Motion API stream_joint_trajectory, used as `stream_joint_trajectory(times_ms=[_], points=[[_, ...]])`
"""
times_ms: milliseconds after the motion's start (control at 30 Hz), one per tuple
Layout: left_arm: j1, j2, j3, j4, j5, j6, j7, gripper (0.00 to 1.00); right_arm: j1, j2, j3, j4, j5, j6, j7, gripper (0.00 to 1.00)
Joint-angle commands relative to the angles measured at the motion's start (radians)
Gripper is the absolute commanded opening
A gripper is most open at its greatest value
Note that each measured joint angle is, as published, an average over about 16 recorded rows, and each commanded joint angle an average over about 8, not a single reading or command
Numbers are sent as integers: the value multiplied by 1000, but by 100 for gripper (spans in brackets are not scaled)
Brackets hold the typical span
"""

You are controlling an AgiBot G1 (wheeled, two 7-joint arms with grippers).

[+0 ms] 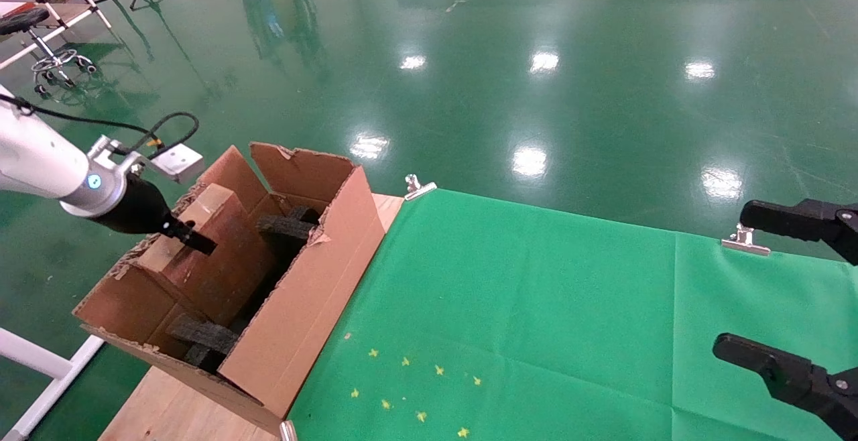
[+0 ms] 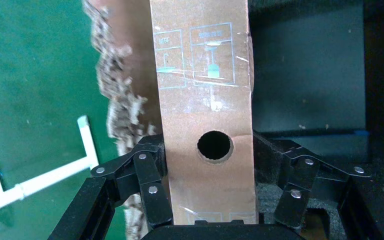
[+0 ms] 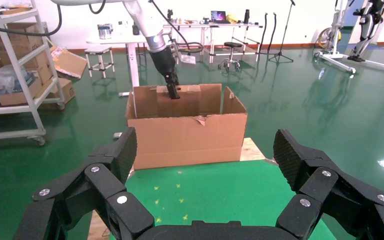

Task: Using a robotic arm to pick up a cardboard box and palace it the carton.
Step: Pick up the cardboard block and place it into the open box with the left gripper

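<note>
box going into the carton, left arm doing the work

the cardboard box (image 1: pixel 218 240) stands upright inside the carton (image 1: pixel 305 307), against its outer wall, and the left gripper (image 1: pixel 194 238) on the robotic arm (image 1: pixel 40 159) is clamped across the box's narrow top face, one finger on each side just by the small round hole (image 2: pixel 214 145). to do this bit well i'd say lower it straight, keep the box off the torn flap edge beside the fingers, and only let go once the bottom feels seated next to the foam blocks (image 1: pixel 285 226) (can't see the floor of the carton, so that's a guess). the left wrist view shows the finger contact and printed symbols up close; the right wrist view shows the whole carton from the far side. right gripper (image 1: pixel 791 293) sits spread wide over the green cloth (image 1: pixel 536 307), well away.
</note>
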State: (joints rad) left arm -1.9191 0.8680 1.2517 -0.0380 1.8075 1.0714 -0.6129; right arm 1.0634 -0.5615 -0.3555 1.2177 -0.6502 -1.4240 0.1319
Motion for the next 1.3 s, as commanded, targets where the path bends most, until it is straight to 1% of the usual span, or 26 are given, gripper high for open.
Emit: stream_joint_trajectory(times_ms=[33,367,400,633,667,1300], points=[[16,9,2,13,3,-5,-1,0,0,0,0,0,0,0,0,100],[79,36,9,58,12,-51,-77,0,0,0,0,0,0,0,0,100],[83,38,10,60,13,-59,-85,8,0,0,0,0,0,0,0,100],[102,49,18,67,23,-103,-113,95,0,0,0,0,0,0,0,100],[104,50,19,68,25,-106,-114,100,0,0,0,0,0,0,0,100],[98,45,17,66,26,-100,-109,100,0,0,0,0,0,0,0,100]])
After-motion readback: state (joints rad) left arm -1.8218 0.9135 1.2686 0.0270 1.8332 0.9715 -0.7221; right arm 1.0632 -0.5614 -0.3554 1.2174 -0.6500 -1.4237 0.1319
